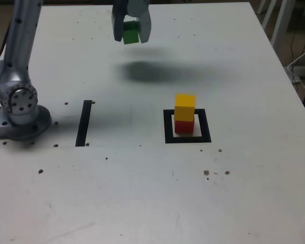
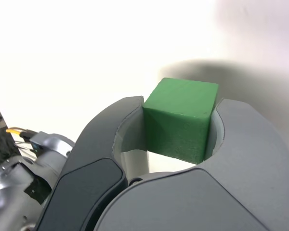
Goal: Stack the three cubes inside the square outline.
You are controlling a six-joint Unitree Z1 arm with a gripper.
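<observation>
One white table [image 1: 152, 203], one arm [image 1: 18, 61], one gripper [image 1: 131, 30]. Three cubes in all: one green cube [image 1: 130, 31] pinched between the jaws, held above the table toward the far edge; one yellow cube [image 1: 184, 108] stacked on one red cube [image 1: 183, 126] inside the square outline [image 1: 187, 138]. One straight black tape strip [image 1: 84, 123] near the arm's base. Only in the exterior view: stack, outline, strip. Only in the wrist view: jaws pressed flat against two opposite green faces, close up.

1. Exterior view: high, off the arm, angled down across the white table [image 1: 142, 193]; wide, arm base at its left.
2. Wrist view: close behind the gripper [image 2: 180, 120], looking past it.
3. Shared: gripper, green cube [image 1: 130, 31], table.
</observation>
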